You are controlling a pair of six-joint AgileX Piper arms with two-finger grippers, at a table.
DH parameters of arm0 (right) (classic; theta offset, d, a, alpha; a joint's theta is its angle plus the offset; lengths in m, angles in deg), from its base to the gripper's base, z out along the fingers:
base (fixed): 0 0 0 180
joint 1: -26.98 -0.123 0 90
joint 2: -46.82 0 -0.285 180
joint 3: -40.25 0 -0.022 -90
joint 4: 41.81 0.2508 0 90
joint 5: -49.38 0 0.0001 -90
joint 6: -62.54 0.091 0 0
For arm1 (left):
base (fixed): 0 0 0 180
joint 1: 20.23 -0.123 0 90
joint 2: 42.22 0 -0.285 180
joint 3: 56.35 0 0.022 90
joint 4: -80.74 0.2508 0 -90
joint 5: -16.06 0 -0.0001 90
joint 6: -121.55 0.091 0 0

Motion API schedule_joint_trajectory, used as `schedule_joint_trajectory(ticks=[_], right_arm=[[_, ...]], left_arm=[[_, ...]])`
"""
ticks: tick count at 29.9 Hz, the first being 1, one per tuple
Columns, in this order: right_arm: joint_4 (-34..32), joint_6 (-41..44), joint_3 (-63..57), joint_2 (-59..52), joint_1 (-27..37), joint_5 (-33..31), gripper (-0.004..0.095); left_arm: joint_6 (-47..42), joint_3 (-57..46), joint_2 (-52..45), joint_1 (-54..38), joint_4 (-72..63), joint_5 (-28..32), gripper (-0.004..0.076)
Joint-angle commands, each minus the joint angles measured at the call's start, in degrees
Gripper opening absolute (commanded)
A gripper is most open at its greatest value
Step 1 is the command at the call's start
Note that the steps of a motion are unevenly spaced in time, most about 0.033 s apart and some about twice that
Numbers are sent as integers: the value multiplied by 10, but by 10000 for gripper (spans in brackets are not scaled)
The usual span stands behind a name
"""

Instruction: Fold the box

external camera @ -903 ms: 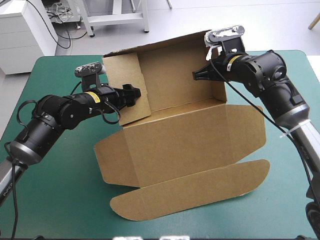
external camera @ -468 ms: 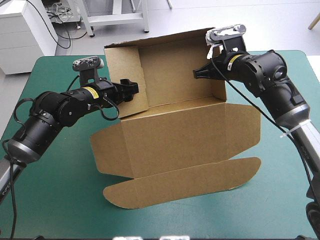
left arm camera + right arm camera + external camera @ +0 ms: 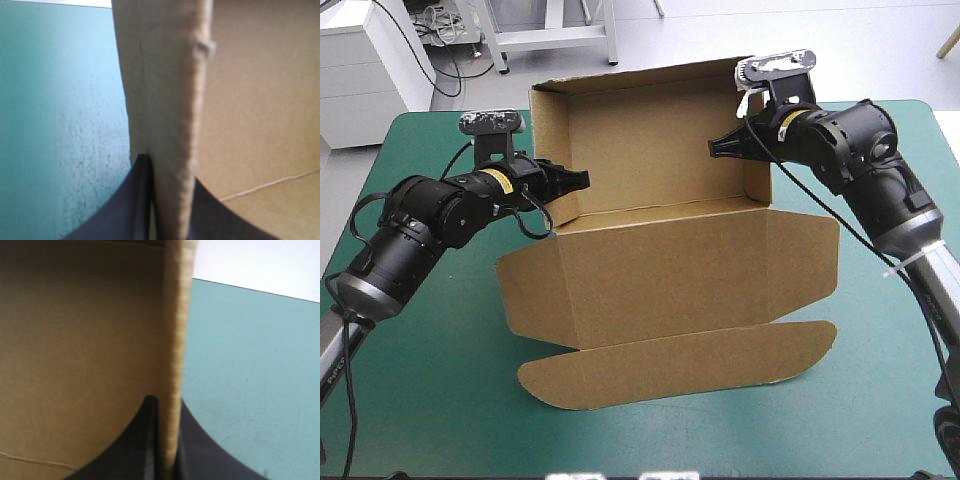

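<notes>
- High view: the brown box [image 3: 670, 270] is held in the middle of the frame with its tray raised over the teal-green table [image 3: 420, 400], partly built.
- Its back wall [image 3: 650, 140] stands upright toward the upper middle of the frame, with a short side wall raised at each end, so the far part forms an open tray.
- Nearer the lower edge of the frame, a wide panel [image 3: 690, 280] spreads out from the tray, and beyond it a long rounded flap [image 3: 670, 365] lies flat on the cover.
- The left gripper [image 3: 578, 180] reaches in from the left of the frame and meets the left side wall [image 3: 548, 130] at its near edge.
- The right gripper [image 3: 718, 148] reaches in from the upper right and meets the right side wall [image 3: 757, 180].
- Left wrist view: the two black fingers [image 3: 132, 205] are pressed nearly together with the edge of the board standing between them, so they are clamped on the box. Teal-green cover lies to one side of the wall and the brown inside of the tray to the other.
- Right wrist view: the same picture mirrored, with the black fingers [image 3: 142, 440] all but closed on the thin edge of the upright wall, the tray's inside on one side and the cover on the other.
</notes>
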Motion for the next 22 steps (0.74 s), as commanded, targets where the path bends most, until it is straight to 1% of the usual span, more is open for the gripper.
schedule_joint_trajectory(ticks=[1,3,4,6,9,12,14,17,22], right_arm=[[-2,-2,15,-20,0,23,-14],[-2,9,15,-15,0,2,-14],[-2,17,15,-12,0,-12,-14],[-2,22,15,1,0,-42,-14],[1,22,15,32,0,-98,-14],[4,22,15,61,0,-124,-16],[5,16,15,78,2,-134,-16],[30,-2,15,97,20,-137,-16],[131,-42,14,123,72,-145,-16]], left_arm=[[15,25,-25,8,-23,47,-8],[15,31,-20,8,-19,33,-8],[15,42,-14,8,-15,12,-8],[15,71,8,8,-7,-37,-8],[15,133,64,19,32,-126,-8],[15,181,121,30,47,-194,-8],[15,197,157,30,39,-218,-8],[15,202,200,28,14,-236,-8],[26,202,261,28,-14,-258,-8]])
